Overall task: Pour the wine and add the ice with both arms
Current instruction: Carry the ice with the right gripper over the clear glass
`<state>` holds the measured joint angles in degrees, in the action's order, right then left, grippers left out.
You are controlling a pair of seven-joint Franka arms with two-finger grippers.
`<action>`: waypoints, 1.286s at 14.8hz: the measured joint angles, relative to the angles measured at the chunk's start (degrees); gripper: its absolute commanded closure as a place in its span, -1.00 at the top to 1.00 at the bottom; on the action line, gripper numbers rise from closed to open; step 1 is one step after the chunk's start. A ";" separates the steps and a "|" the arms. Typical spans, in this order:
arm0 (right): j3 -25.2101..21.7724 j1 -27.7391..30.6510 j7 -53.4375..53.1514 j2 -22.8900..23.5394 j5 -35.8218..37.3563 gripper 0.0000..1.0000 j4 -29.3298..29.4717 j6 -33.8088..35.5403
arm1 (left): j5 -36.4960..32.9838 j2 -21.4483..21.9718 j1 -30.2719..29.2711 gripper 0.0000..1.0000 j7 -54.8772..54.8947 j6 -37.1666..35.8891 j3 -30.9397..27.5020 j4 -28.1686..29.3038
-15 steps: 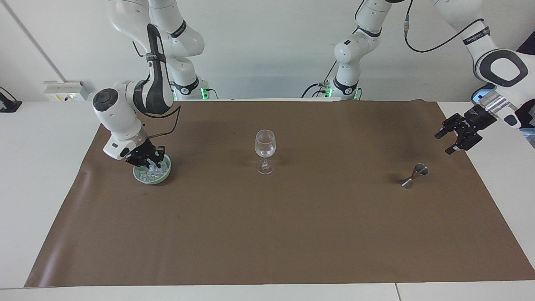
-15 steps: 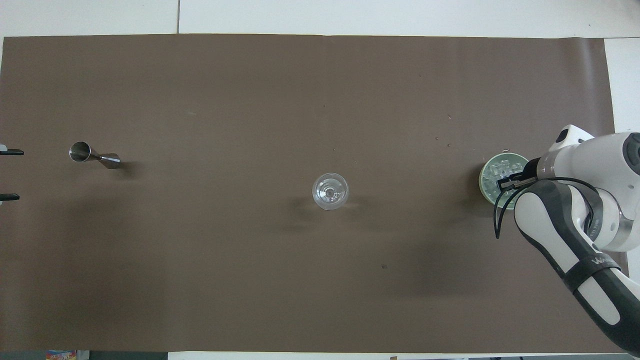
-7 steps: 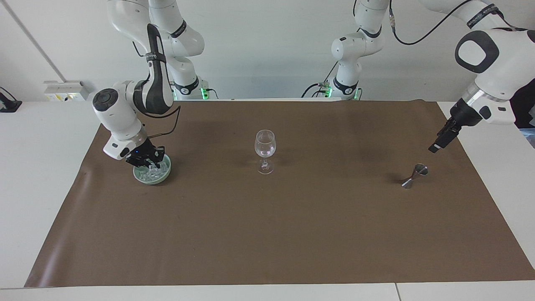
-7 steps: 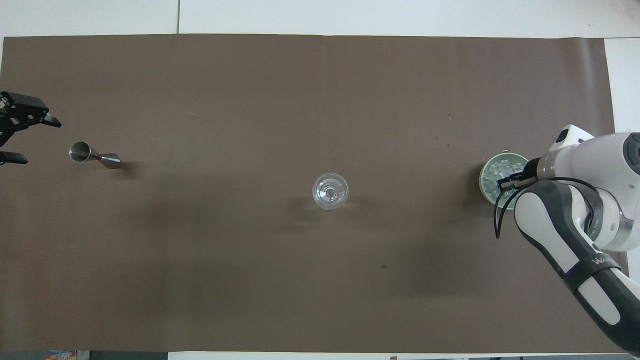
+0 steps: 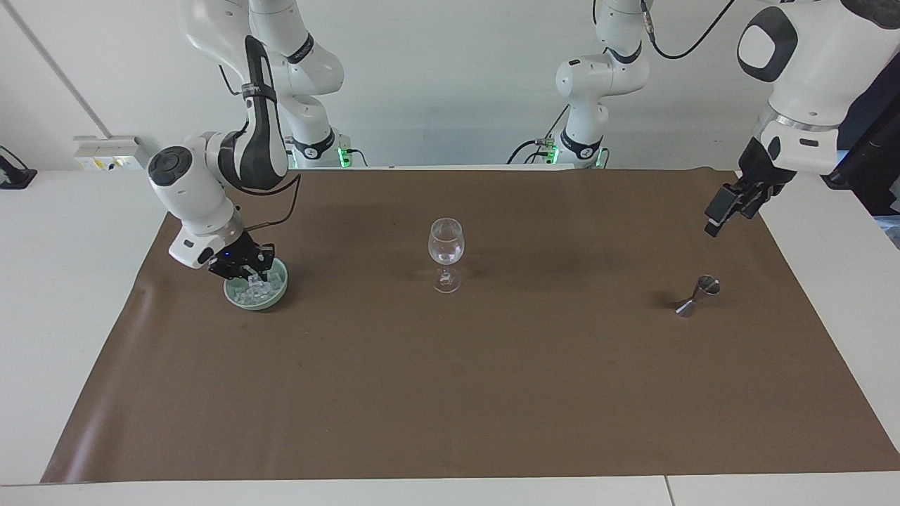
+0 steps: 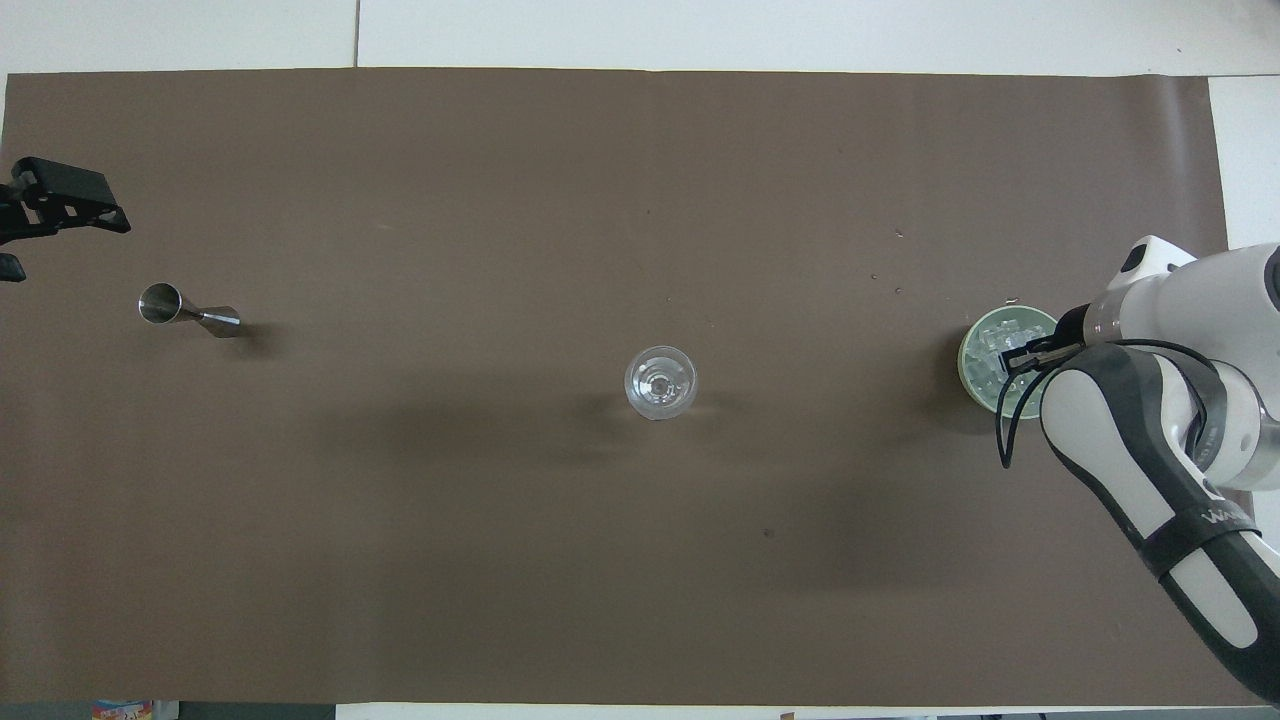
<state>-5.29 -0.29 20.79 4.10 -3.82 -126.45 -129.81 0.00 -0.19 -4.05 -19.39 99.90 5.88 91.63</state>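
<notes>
1. Right pincer [image 5: 252,270]: low over the green bowl [image 5: 271,301], tips pinching one ice cube; the bowl sits on the brown mat [image 5: 450,393] toward the right arm's end of the bench [image 5: 63,281].
2. Ice [image 5: 254,288]: heaped in the bowl.
3. Wine glass [image 5: 446,254]: upright, mid-mat.
4. Steel measuring cup [image 5: 696,295]: upright, toward the left arm's end.
5. Left pincer [image 5: 728,211]: raised above the mat's edge near the measuring cup; spread open.
</notes>
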 measured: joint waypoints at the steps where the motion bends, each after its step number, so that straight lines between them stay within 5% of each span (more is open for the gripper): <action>1: 0.00 0.00 0.05 0.00 0.00 -0.68 0.12 0.00 | -0.01 0.17 0.60 1.00 2.00 -1.74 -0.23 -1.20; 5: 0.08 -0.09 0.76 -0.20 0.00 -0.68 1.26 0.78 | -0.11 0.83 5.49 1.00 7.09 -6.53 -4.66 -3.00; 11: 0.50 -2.67 0.72 -1.32 -0.08 -0.68 10.99 11.73 | -0.11 4.50 6.08 1.00 16.04 -17.70 -5.59 -3.13; 19: 0.88 -16.85 -18.25 -1.58 -0.27 -0.66 27.03 25.97 | -0.11 4.77 6.03 1.00 16.30 -21.20 -5.69 -4.69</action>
<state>-4.41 -17.13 2.55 2.52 -4.09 -99.41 -103.84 -0.12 4.59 1.98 -3.09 78.71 0.19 86.93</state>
